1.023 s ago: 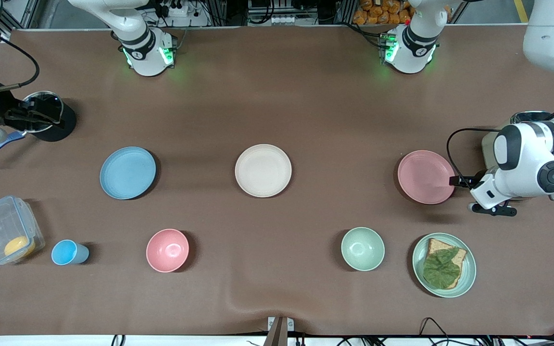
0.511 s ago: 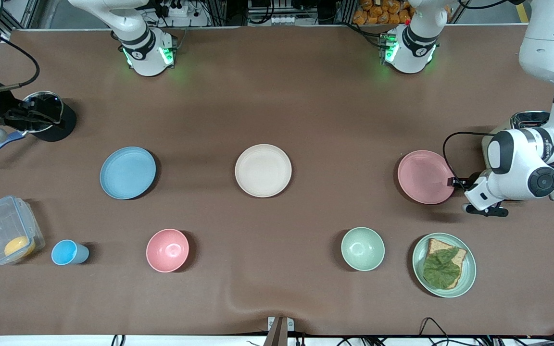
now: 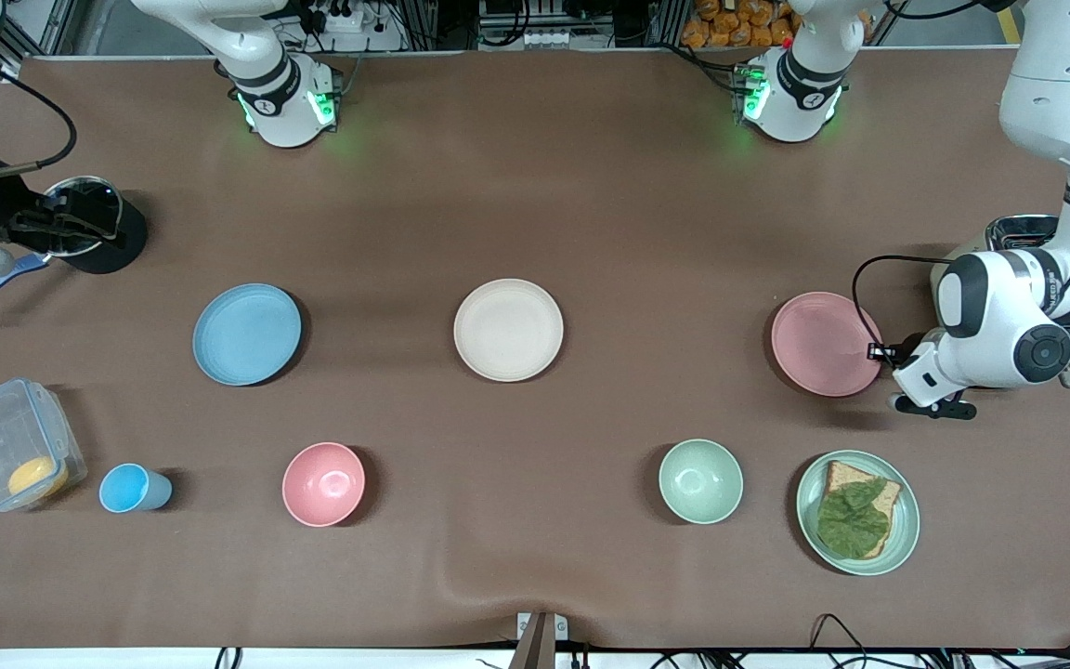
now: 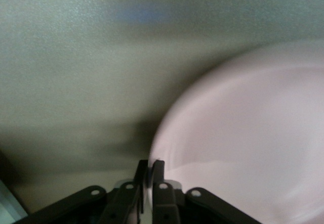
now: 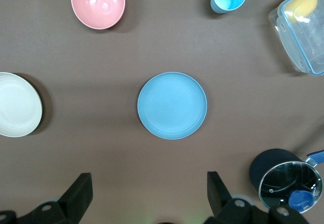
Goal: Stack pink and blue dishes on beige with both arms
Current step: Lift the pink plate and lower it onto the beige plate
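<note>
Your left end effector [image 3: 877,351] is clenched on the pink plate's [image 3: 823,343] rim, so the beige plate [image 3: 508,329] lies toward the right arm's end of the surface, while your right end effector [image 5: 149,193], released, waits over the blue plate [image 3: 246,334].

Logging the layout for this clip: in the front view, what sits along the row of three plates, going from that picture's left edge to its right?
Blue plate → beige plate → pink plate → left gripper, its jaws shut on the pink plate's rim at the left arm's end of the table.
</note>
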